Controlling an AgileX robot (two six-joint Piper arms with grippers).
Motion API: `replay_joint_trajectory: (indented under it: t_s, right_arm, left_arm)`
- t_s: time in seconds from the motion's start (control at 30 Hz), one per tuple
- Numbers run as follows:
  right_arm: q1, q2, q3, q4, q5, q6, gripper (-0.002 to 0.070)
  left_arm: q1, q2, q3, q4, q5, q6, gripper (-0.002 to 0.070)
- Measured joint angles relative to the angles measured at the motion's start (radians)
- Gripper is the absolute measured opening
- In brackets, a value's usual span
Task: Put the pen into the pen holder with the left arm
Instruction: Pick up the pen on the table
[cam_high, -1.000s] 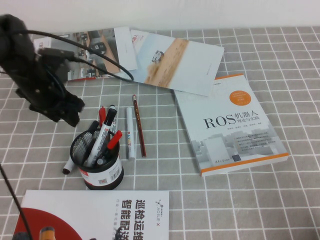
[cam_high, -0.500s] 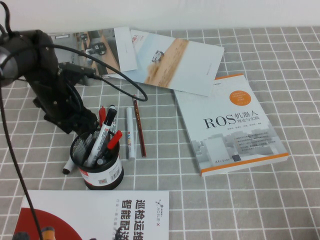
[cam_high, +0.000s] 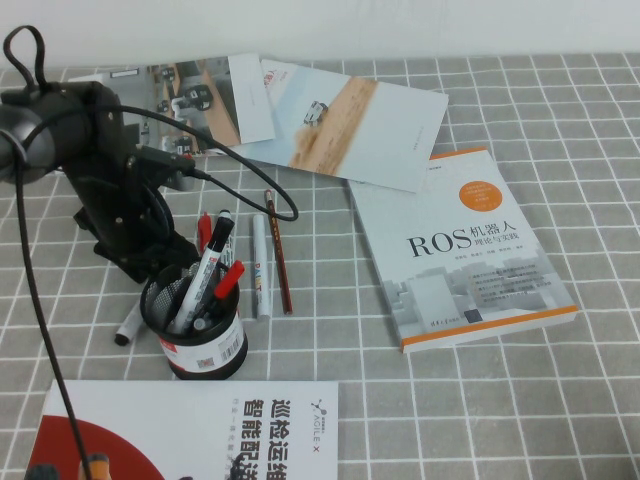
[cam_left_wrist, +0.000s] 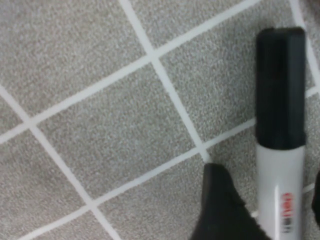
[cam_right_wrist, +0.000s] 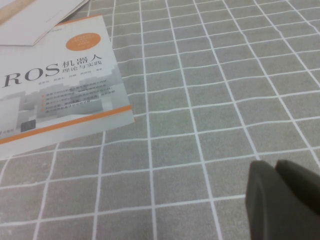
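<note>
Your pen (cam_high: 127, 327) lies flat on the grey checked tabletop (cam_high: 520, 400), just beside the pen holder (cam_high: 197, 322) on its left, its long axis running diagonally from under the left arm (cam_high: 95, 175) out toward the tabletop's near left. In the left wrist view the pen (cam_left_wrist: 281, 145) shows a whitish-grey barrel with red print and a black cap at the end pointing away from the hand. Your left hand (cam_high: 140, 262) is down low over the pen, just behind and left of the holder; one dark fingertip (cam_left_wrist: 220, 210) sits beside the barrel on one side and a sliver of the other finger shows at the picture's edge on the far side, so the fingers are spread around the barrel with a gap visible, not gripping it. The black mesh holder stands upright and carries several markers, among them a tall white one with a black cap (cam_high: 208, 265) and a red-capped marker (cam_high: 228, 280) leaning out of the rim. A slim white pen (cam_high: 261, 266) and a dark red pencil (cam_high: 279, 252) lie side by side just right of the holder. Your right hand (cam_right_wrist: 282, 200) hovers above bare tabletop near the ROS book (cam_right_wrist: 55, 95), fingers pressed together and holding nothing.
</note>
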Motion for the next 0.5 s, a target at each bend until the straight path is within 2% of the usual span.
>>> replay_joint_trajectory:
  t_s: [0.13, 0.3, 0.5]
  right_arm:
    - [0.000, 0.000, 0.000, 0.000, 0.000, 0.000, -0.0015]
    - [0.000, 0.000, 0.000, 0.000, 0.000, 0.000, -0.0015]
    - [0.000, 0.000, 0.000, 0.000, 0.000, 0.000, -0.0015]
  left_arm:
    - [0.000, 0.005, -0.005, 0.006, 0.005, 0.000, 0.0272]
    - [0.000, 0.007, -0.006, 0.018, 0.016, 0.000, 0.0120]
    - [0.000, 0.007, -0.006, 0.018, 0.023, 0.000, 0.0116]
